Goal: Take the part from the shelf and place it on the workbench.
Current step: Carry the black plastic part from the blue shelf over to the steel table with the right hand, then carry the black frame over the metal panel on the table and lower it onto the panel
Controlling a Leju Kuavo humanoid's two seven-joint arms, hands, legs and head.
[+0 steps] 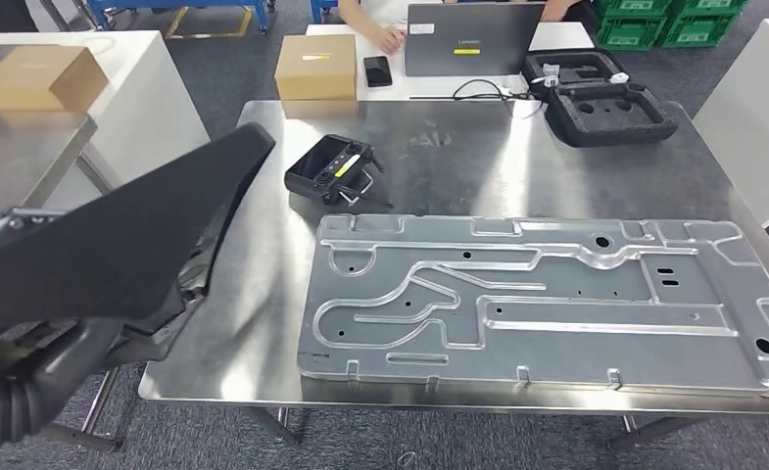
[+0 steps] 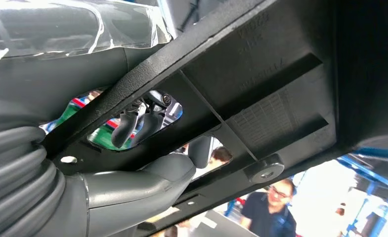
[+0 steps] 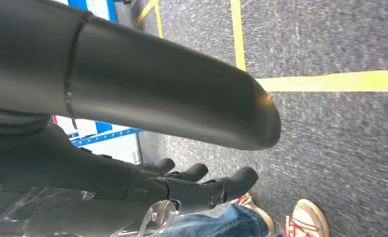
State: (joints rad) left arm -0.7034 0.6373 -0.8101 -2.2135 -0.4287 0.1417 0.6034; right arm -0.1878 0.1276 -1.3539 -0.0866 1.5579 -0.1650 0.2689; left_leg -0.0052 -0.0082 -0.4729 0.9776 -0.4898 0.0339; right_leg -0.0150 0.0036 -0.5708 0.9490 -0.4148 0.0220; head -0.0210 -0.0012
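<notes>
The part (image 1: pixel 116 245) is a long black plastic panel. It hangs tilted over the left edge of the steel workbench (image 1: pixel 253 304), its far tip above the tabletop. My left hand (image 1: pixel 72 357) grips it from below. In the left wrist view the ribbed underside of the part (image 2: pixel 261 98) shows, with my thumb (image 2: pixel 147 180) beneath it and dark fingers (image 2: pixel 132 126) seen through a cut-out. My right hand (image 3: pixel 196 185) hangs over the floor, fingers apart, holding nothing.
A large stamped metal plate (image 1: pixel 556 304) covers the workbench's middle and right. A black controller (image 1: pixel 336 168) lies behind it, a foam case (image 1: pixel 605 98) at the far right. Beyond are a cardboard box (image 1: pixel 316 67), a laptop (image 1: pixel 473 39) and a person's hand (image 1: pixel 390 37). Someone's shoes (image 3: pixel 305 219) are near my right side.
</notes>
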